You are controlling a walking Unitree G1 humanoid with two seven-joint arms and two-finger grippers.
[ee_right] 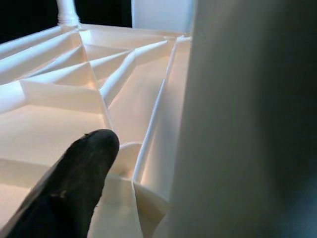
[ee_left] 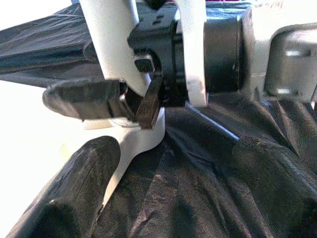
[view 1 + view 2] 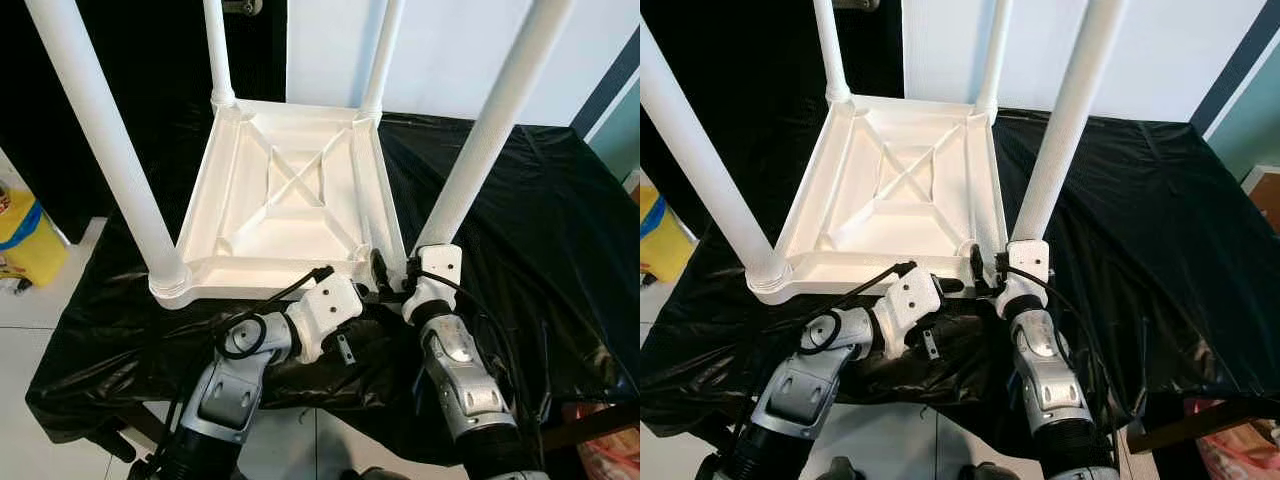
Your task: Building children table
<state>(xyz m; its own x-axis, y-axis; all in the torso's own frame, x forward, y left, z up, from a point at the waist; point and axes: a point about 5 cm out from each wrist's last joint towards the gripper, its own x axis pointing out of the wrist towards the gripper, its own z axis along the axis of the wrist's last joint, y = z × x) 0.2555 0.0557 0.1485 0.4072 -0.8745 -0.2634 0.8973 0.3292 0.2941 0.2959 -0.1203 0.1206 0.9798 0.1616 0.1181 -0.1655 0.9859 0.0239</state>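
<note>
— Black plastic sheeting (image 3: 520,230) covers the tabletop under my camera, and pale floor tiles show past its near edge. What do you want first?

— Start close. Where are the arms?

— Both are up at the near right corner of the upside-down children's table (image 3: 285,195). My left gripper (image 3: 372,272) reaches in from the left along the near rim. In its wrist view the two black fingers (image 2: 74,193) are spread apart with only the sheeting between them, so it's released and grasping nothing.

— And the right one?

— My right gripper (image 3: 395,272) sits at the foot of the near right leg (image 3: 490,130), where that leg meets the corner socket. In the left wrist view one of its fingers lies against the leg's base. The right wrist view gives me one dark finger (image 1: 74,183) over the ribbed underside and the leg looming beside it. I cannot tell whether it is clenched on the leg.

— The table itself?

— White, lying top-down on the sheeting, its crossed ribs facing up. The near left leg (image 3: 100,140) stands upright in its corner, and further back two more legs (image 3: 218,50) rise from the far corners. Beyond them, a dark area on the left and a white wall. A yellow container (image 3: 25,240) stands on the floor to the left
</note>
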